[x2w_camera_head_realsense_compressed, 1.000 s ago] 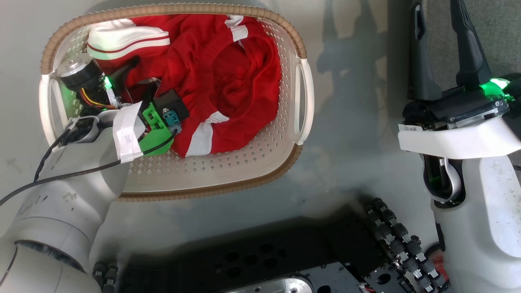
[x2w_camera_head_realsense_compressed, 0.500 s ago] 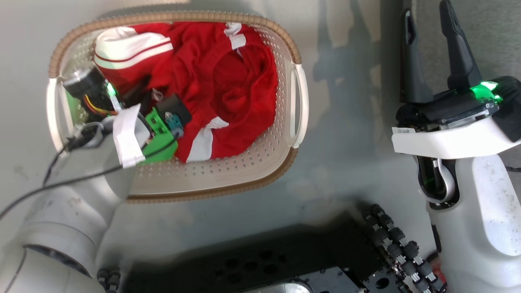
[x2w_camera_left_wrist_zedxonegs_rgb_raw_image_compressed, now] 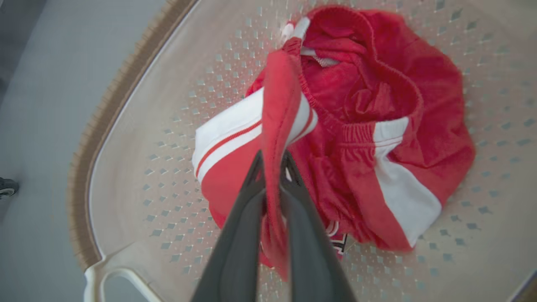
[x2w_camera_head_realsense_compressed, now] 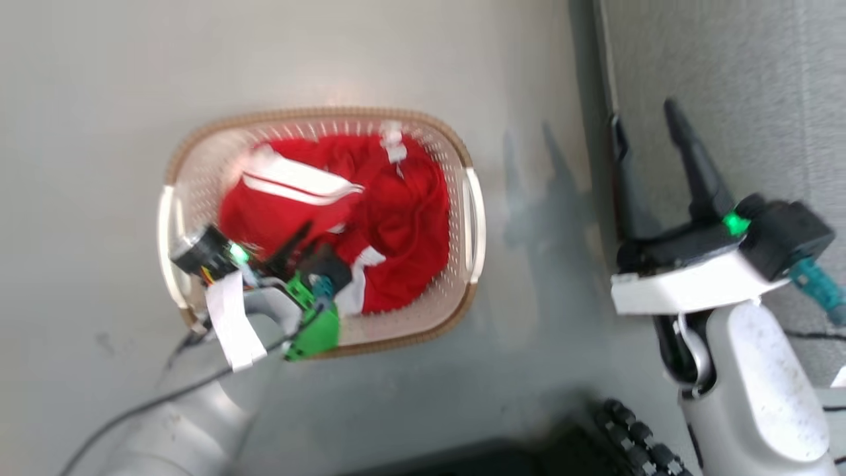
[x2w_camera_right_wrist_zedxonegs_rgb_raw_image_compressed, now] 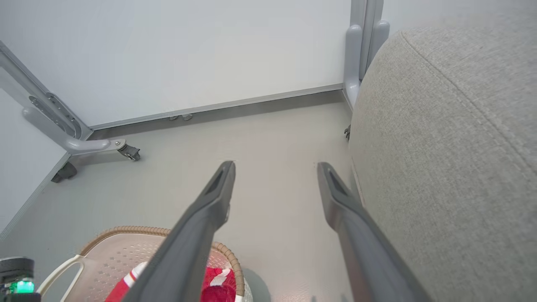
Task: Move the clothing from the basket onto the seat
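The cream perforated basket (x2w_camera_head_realsense_compressed: 472, 228) with a brown rim stands on the floor, left of centre in the head view. Red clothing (x2w_camera_head_realsense_compressed: 403, 218) with white stripes lies bunched inside it. My left gripper (x2w_camera_head_realsense_compressed: 299, 237) reaches into the basket's near left side. In the left wrist view this gripper (x2w_camera_left_wrist_zedxonegs_rgb_raw_image_compressed: 273, 160) is shut on a raised fold of red clothing (x2w_camera_left_wrist_zedxonegs_rgb_raw_image_compressed: 279, 96), which stretches up from the pile over the basket (x2w_camera_left_wrist_zedxonegs_rgb_raw_image_compressed: 138, 138). My right gripper (x2w_camera_head_realsense_compressed: 644, 118) hangs open and bare beside the grey seat (x2w_camera_head_realsense_compressed: 727, 66). The right wrist view shows the gripper (x2w_camera_right_wrist_zedxonegs_rgb_raw_image_compressed: 276, 167), the seat (x2w_camera_right_wrist_zedxonegs_rgb_raw_image_compressed: 453, 147) and the basket (x2w_camera_right_wrist_zedxonegs_rgb_raw_image_compressed: 126, 251).
A white wall panel on a grey frame with castors (x2w_camera_right_wrist_zedxonegs_rgb_raw_image_compressed: 128, 152) stands beyond the basket. A grey post (x2w_camera_right_wrist_zedxonegs_rgb_raw_image_compressed: 363, 42) rises at the seat's far corner. Grey floor (x2w_camera_head_realsense_compressed: 548, 297) lies between basket and seat. My dark wheeled base (x2w_camera_head_realsense_compressed: 634, 443) sits at the bottom.
The head camera has pulled up and back, so the basket looks smaller and lower. My left gripper has risen with a fold of the red clothing. The right gripper stays open.
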